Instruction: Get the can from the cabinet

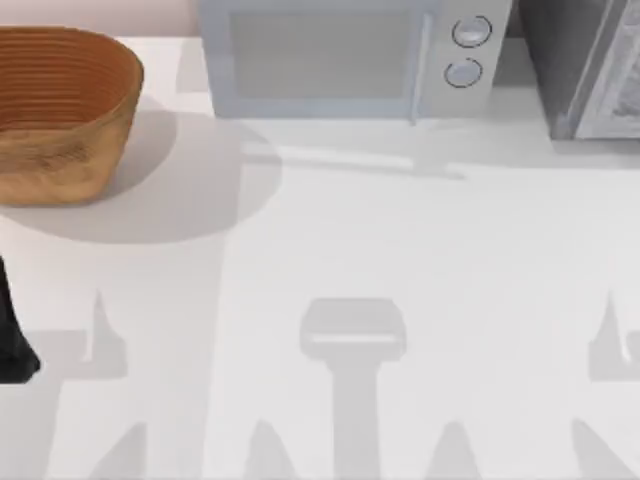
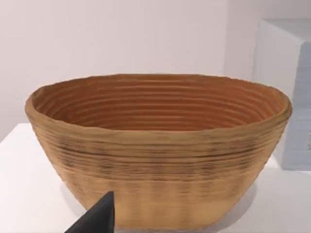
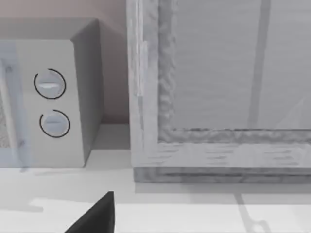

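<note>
No can is on view; the cabinet at the table's right rear corner stands closed beside a microwave. The right gripper's finger faces its door, grip state untellable. Opening squarely should come first. Left arm idles near the basket.

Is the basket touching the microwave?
Apart. The top view shows bare table between the basket and the microwave.

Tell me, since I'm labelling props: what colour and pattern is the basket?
Tan-brown basket with horizontal woven ridges, clearest in the left wrist view.
</note>
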Robot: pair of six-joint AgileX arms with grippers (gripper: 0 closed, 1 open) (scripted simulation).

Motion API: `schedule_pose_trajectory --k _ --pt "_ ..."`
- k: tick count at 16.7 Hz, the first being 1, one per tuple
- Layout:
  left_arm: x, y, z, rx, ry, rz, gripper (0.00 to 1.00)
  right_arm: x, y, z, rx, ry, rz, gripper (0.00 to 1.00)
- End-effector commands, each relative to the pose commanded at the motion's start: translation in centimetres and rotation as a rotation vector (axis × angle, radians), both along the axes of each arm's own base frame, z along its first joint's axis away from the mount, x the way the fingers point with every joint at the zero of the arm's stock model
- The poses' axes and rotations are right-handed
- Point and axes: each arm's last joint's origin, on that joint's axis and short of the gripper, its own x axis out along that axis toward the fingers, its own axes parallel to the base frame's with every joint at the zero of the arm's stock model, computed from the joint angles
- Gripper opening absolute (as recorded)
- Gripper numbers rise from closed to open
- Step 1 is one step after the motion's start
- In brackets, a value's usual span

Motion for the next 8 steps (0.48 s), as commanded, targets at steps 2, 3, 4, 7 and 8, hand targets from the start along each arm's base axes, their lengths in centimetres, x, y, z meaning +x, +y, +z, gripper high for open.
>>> schedule_pose_trajectory --k 2,3,4,7,8 --pt "0.0 0.0 0.0 0.000 0.000 0.000 1.00 0.0 0.0 0.0 0.000 0.000 0.000 1.00" --pt "0.0 0.0 0.0 0.000 0.000 0.000 1.00 0.0 0.0 0.3 0.000 -0.003 -0.001 1.00" --pt "0.0 0.0 0.0 0.000 0.000 0.000 1.00 -0.1 0.0 0.9 0.000 -0.008 -0.004 1.00" --pt "0.0 0.0 0.0 0.000 0.000 0.000 1.00 -0.2 0.0 3.9 0.000 -0.024 -0.011 1.00" --pt "0.0 0.0 0.0 0.000 0.000 0.000 1.00 -0.2 0.1 5.3 0.000 -0.028 -0.013 1.00"
